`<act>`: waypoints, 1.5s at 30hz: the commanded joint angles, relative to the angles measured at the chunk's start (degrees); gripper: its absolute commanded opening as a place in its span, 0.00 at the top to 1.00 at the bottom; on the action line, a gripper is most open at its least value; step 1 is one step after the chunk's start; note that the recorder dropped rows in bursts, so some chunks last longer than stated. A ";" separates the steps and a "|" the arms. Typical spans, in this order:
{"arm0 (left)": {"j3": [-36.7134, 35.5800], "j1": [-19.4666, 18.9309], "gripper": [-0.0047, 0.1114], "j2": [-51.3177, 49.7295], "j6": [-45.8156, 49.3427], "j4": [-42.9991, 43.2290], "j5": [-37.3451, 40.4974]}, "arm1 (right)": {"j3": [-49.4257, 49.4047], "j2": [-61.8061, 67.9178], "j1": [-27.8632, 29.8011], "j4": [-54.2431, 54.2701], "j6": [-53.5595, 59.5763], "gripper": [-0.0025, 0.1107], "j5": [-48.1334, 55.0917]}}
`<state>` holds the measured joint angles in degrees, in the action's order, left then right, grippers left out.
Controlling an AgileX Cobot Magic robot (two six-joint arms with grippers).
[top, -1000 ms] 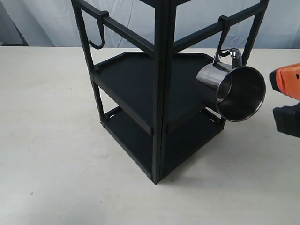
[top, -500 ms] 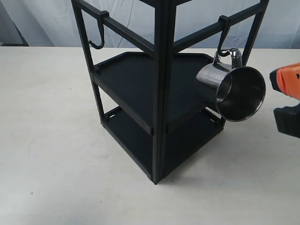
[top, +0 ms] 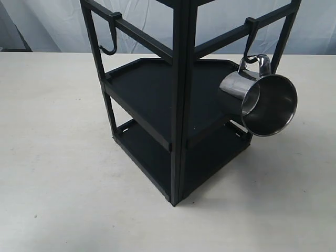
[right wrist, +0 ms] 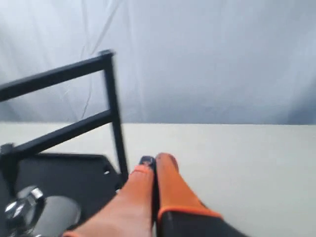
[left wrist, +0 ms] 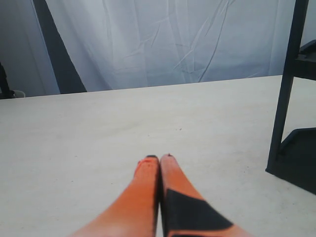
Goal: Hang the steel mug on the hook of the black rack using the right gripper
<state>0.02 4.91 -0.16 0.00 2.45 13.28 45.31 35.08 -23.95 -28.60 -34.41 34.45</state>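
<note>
The steel mug (top: 260, 97) hangs by its loop handle from a hook (top: 251, 37) on the black rack (top: 178, 100), tilted with its open mouth facing outward. No gripper touches it. In the right wrist view, my right gripper (right wrist: 154, 162) is shut and empty, its orange fingers pressed together beside a rack post (right wrist: 114, 113); the mug (right wrist: 29, 212) shows blurred in a corner of that view. My left gripper (left wrist: 159, 158) is shut with nothing in it, low over the bare table (left wrist: 98, 133), well off from the rack (left wrist: 286, 89). Neither gripper shows in the exterior view.
A second, empty hook (top: 108, 48) hangs on the rack's left rail. The rack's two black trays (top: 152, 89) hold nothing. A pale curtain (left wrist: 173, 39) backs the beige table (top: 58, 157).
My right gripper, seen at the exterior view's right edge before, has drawn out of that view. The mug stays hanging on the hook, unmoved.
</note>
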 commanded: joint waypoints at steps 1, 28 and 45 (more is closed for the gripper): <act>-0.02 0.32 0.95 0.16 0.00 0.00 0.01 | -7.19 -6.20 16.72 7.00 1.66 0.99 -4.70; -0.02 0.32 0.95 0.16 0.00 0.00 0.01 | -34.18 -25.06 30.26 28.60 27.81 0.99 -16.28; -0.02 0.32 0.95 0.16 0.00 0.00 0.00 | -43.47 -32.12 32.02 30.50 30.89 0.99 -13.28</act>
<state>0.02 4.91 -0.16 0.00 2.45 13.28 2.63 3.55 7.69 1.72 -5.00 21.71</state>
